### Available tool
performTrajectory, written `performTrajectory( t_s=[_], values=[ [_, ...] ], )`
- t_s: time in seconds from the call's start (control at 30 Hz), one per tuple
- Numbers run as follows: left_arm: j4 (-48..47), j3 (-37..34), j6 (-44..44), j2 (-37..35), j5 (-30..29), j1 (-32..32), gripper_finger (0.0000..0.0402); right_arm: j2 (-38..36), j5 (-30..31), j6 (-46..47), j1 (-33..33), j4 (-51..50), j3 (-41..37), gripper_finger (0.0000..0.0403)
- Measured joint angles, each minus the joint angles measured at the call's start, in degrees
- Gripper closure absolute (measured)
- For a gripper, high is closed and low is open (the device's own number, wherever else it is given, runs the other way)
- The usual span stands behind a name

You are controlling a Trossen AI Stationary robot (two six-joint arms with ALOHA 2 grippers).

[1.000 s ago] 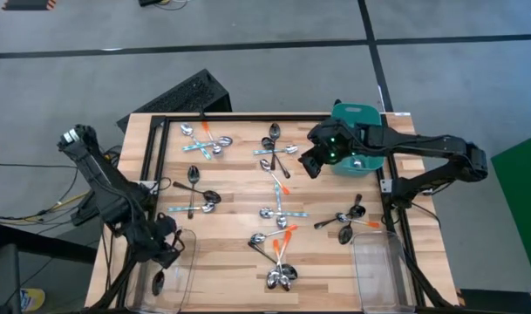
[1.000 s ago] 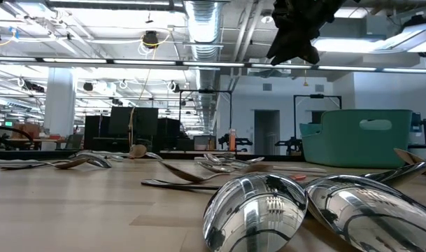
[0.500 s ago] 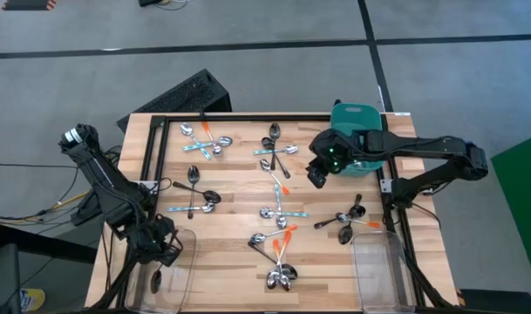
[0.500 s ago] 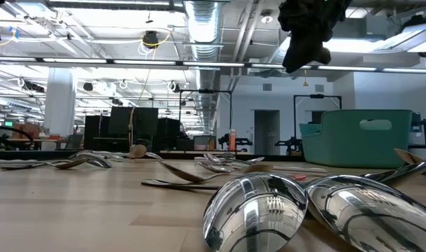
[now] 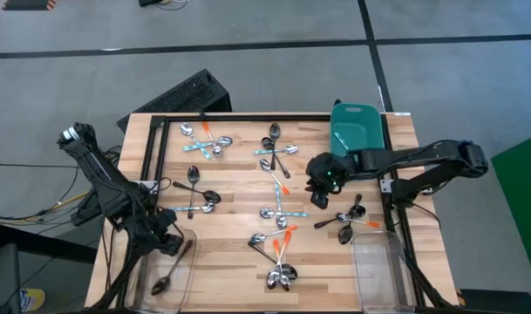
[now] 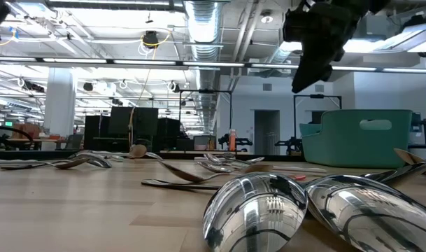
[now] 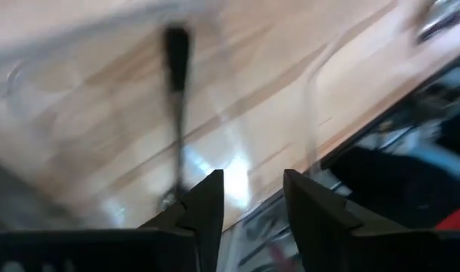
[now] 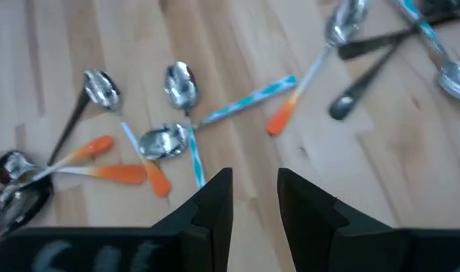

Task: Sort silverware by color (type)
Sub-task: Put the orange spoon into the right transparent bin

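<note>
Spoons with orange, light blue or dark handles lie in clusters on the wooden table (image 5: 239, 179), among them one cluster (image 5: 281, 212) at the middle and another (image 5: 348, 218) to its right. A dark-handled spoon (image 5: 171, 266) lies slanted inside the clear bin (image 5: 194, 281) at the near left corner. My left gripper (image 7: 254, 200) hovers open over that bin's far end (image 5: 165, 240), with the spoon (image 7: 177, 113) below it and apart from the fingers. My right gripper (image 5: 320, 185) hangs open and empty above the table, over blue and orange spoons (image 8: 177, 140).
A teal tub (image 5: 357, 131) stands at the far right of the table, behind my right gripper. A second clear bin (image 5: 357, 266) sits at the near right corner. Two big spoon bowls (image 6: 258, 210) fill the foreground of the low view.
The dark spoon, which hung bowl down under my left gripper, has dropped and tipped over; it now lies slanted in the clear bin. My right gripper has moved from beside the teal tub toward the table's near edge, over the spoons right of the middle.
</note>
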Motion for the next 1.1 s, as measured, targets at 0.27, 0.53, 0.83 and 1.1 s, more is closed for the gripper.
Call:
performTrajectory(
  t_s=[0.27, 0.53, 0.83, 1.1],
  values=[
    [2.8, 0.0, 12.1, -8.3, -16.6, 4.7, 0.0273, 6.0, -2.6, -25.4, 9.9, 6.8, -2.1, 0.0274],
    [8.4, 0.1, 18.1, -10.8, -24.5, 12.8, 0.0274, 18.5, -7.5, -35.7, 13.8, 8.5, 3.7, 0.0274],
    [22.7, 0.1, 24.4, 1.5, -18.1, 21.1, 0.0287, 29.2, -11.7, -44.4, 17.0, 7.9, 11.8, 0.0274],
    [26.9, 0.1, 31.1, 5.5, -11.4, 21.2, 0.0287, 38.3, -11.1, -40.5, 18.7, 5.5, 19.7, 0.0274]
  ],
)
